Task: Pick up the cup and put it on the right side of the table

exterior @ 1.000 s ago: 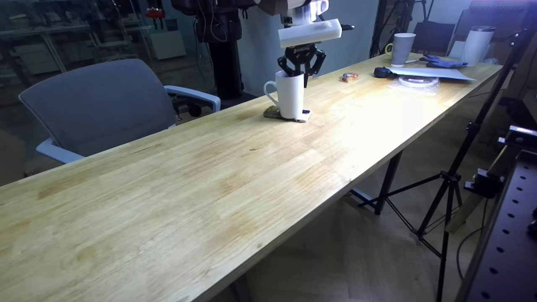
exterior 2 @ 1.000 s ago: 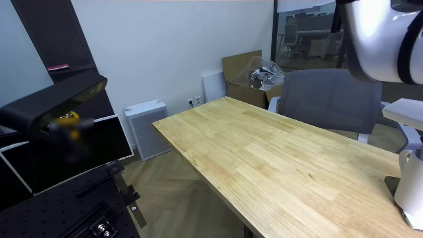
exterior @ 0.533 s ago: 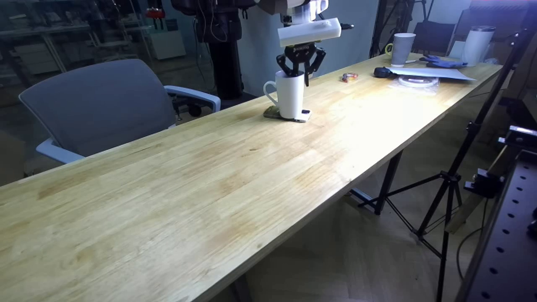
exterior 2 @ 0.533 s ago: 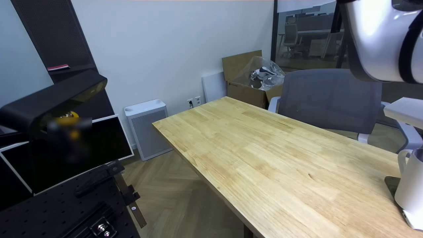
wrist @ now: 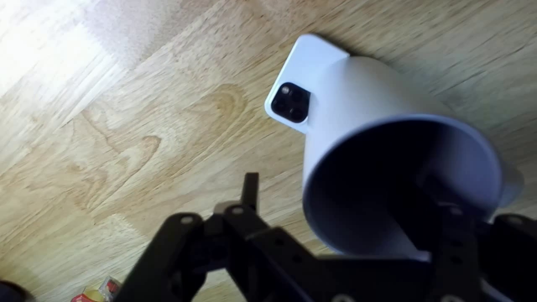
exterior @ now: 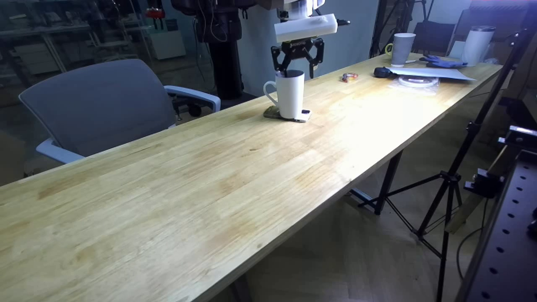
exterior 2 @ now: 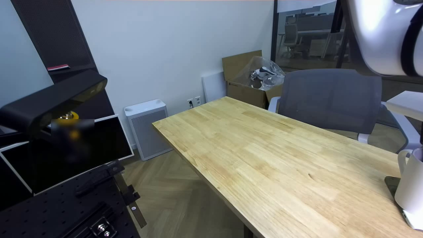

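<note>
The white cup (exterior: 290,96) stands upright in both exterior views, its handle (exterior: 270,93) turned toward the chair side. Under its base lie a white phone (wrist: 319,58) and a dark flat piece (exterior: 272,112), on the wooden table (exterior: 188,201). My gripper (exterior: 298,72) is open at the cup's rim. One finger dips into or just over the cup's mouth; how deep is too dark to tell. The other finger (wrist: 250,186) hangs outside, apart from the cup's wall. In an exterior view the cup (exterior 2: 409,188) is cut by the frame edge, with the gripper mostly out of frame.
A small red wrapper (exterior: 349,77) lies beyond the cup. Further along stand a grey cup (exterior: 403,49) and a white tumbler (exterior: 478,45), near a blue glove (exterior: 444,62) and a sheet (exterior: 432,73). An office chair (exterior: 100,105) is at the table's long edge.
My gripper's fingers have spread from close together to wide apart. The hand has risen slightly. The cup has stayed in place on the phone.
</note>
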### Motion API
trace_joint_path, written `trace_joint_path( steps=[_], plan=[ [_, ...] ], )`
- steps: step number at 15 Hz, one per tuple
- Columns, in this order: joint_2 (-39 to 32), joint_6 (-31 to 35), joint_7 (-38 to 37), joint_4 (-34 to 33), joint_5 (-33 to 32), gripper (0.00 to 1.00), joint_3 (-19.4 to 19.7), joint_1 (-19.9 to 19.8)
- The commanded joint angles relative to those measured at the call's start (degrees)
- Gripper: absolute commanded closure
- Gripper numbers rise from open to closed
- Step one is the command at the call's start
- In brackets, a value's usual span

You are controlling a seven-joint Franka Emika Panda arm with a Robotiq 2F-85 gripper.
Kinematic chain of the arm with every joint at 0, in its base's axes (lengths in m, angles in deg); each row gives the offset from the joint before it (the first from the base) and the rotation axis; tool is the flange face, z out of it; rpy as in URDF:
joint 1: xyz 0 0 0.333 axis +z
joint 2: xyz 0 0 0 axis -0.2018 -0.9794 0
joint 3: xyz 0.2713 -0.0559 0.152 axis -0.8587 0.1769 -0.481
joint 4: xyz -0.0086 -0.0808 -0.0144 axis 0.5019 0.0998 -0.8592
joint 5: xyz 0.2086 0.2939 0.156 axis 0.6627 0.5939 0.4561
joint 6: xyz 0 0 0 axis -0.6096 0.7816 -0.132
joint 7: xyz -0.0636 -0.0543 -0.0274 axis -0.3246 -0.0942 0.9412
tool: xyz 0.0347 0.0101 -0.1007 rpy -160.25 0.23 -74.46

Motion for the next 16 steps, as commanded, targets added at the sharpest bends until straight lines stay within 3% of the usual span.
trace_joint_path(
  steps=[1, 10, 16],
  plan=[
    [-0.3, -2.9, -1.2, -2.5, -0.4, 0.0, 0.9, 1.0],
    [1.5, -12.0, -2.1, -8.2, -1.6, 0.0, 1.3, 2.1],
    [4.2, -14.1, -2.2, -9.3, -3.6, 0.0, 1.3, 3.2]
  ],
)
